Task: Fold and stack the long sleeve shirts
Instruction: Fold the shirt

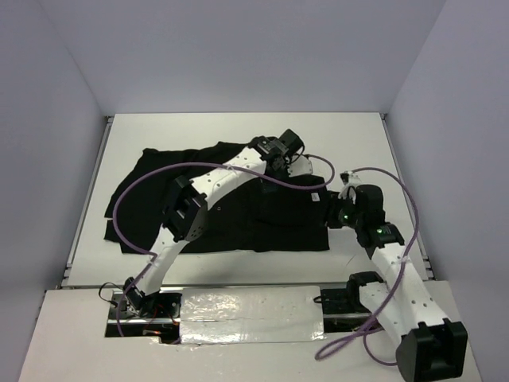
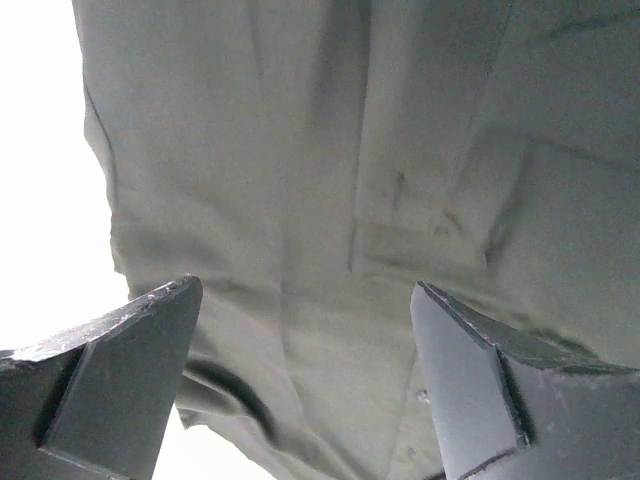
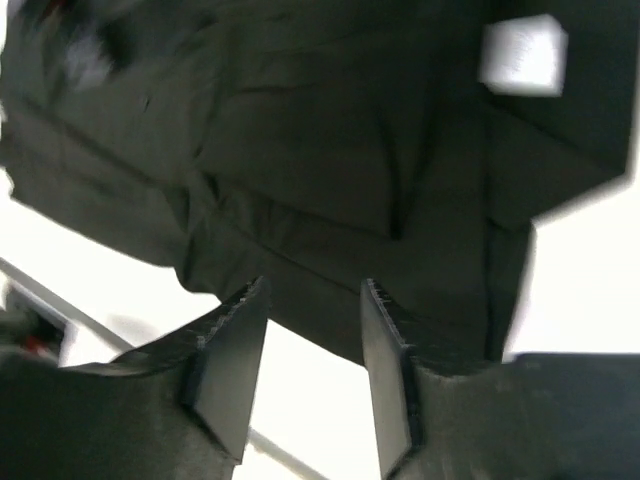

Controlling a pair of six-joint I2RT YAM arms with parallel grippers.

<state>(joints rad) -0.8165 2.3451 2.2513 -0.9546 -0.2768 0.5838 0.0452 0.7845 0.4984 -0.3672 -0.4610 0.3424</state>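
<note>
This is a robotics lab test cell. A flat white bench [image 1: 238, 131] is boxed in by plain pale walls [image 1: 238, 48]. A white-and-black left robot arm [image 1: 208, 189] and right robot arm [image 1: 402, 280] are bolted along the lower frame, trailing purple cables [image 1: 117, 205]. A crinkled silver foil sheet [image 1: 246, 306] lies at bottom centre.

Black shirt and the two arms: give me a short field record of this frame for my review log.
shirt: black shirt, spread out on the white table, wrinkled, not yet a compact fold
neck label: white, showing in the right wrist view
left gripper: over the shirt's far part, jaws wide apart, nothing between them
right gripper: at the shirt's right edge, jaws apart with a narrower gap, nothing gripped
shirts in view: one
</note>
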